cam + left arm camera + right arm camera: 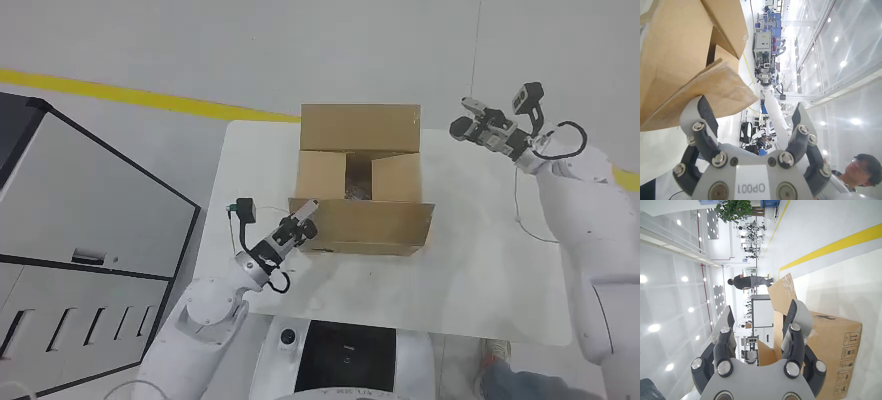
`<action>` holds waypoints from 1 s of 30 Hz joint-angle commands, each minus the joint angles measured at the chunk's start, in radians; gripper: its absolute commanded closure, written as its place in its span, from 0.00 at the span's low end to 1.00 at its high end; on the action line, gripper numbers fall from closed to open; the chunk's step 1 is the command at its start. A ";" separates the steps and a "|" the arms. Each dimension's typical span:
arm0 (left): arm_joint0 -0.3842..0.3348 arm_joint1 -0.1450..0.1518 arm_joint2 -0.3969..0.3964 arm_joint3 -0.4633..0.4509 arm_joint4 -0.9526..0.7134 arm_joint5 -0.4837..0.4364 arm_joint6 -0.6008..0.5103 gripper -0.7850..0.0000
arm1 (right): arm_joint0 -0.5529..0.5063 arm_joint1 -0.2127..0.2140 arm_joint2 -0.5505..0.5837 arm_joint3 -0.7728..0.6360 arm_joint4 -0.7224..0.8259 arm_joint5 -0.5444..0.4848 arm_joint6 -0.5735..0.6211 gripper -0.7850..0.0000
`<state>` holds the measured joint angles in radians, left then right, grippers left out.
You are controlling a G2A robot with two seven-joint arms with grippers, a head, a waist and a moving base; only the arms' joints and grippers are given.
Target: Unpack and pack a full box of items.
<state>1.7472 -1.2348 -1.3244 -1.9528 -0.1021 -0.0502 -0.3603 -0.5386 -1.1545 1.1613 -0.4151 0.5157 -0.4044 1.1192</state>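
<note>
Your cardboard box [360, 130] sits in the middle of the top view, on the white table [480, 280]. Its far and near flaps are folded outward. The two side flaps lie partly over the opening, leaving a dark gap between them, and what lies in that gap is too small to make out.

Your left claw [305, 218] is at the lower left of the frame, just beside the box's near left corner. In the left wrist view this claw [751, 106] is spread wide with nothing between its fingers. One finger [703, 106] is right at the edge of the near flap of the box [668, 56], but you cannot tell whether it touches.

Your right claw [462, 116] is at the upper right of the frame, near the box's far right corner but apart from it. In the right wrist view this claw [762, 307] is also spread and holds nothing, with the box [829, 336] behind it.

A grey cabinet [80, 220] stands at the left edge of the frame, off the table.
</note>
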 commanded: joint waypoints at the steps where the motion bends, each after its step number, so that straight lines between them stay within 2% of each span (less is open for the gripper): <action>1: 0.000 0.000 0.000 0.000 0.000 0.000 0.000 0.00 | -0.013 0.000 0.001 -0.014 -0.001 0.004 -0.012 0.00; 7: -0.002 0.000 0.004 0.003 -0.005 0.001 0.001 0.00 | -0.054 0.001 0.009 -0.042 0.013 0.054 -0.044 0.00; 9: -0.008 -0.003 0.009 0.011 0.003 -0.005 0.042 0.00 | -0.054 -0.007 0.001 -0.041 0.012 0.052 -0.072 0.00; 15: -0.040 -0.014 0.053 0.044 0.022 -0.025 0.153 0.00 | -0.024 -0.042 -0.038 -0.013 -0.007 0.022 -0.141 0.00; 20: -0.060 -0.022 0.092 0.072 0.064 0.004 0.233 0.00 | 0.007 -0.076 -0.076 0.033 -0.028 0.011 -0.191 0.00; 30: -0.054 -0.028 0.111 0.086 0.083 0.041 0.280 0.00 | 0.067 -0.146 -0.139 0.121 -0.069 0.002 -0.262 0.00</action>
<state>1.6899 -1.2627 -1.2124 -1.8660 -0.0190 -0.0106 -0.0830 -0.4745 -1.2951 1.0258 -0.3001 0.4487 -0.4020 0.8623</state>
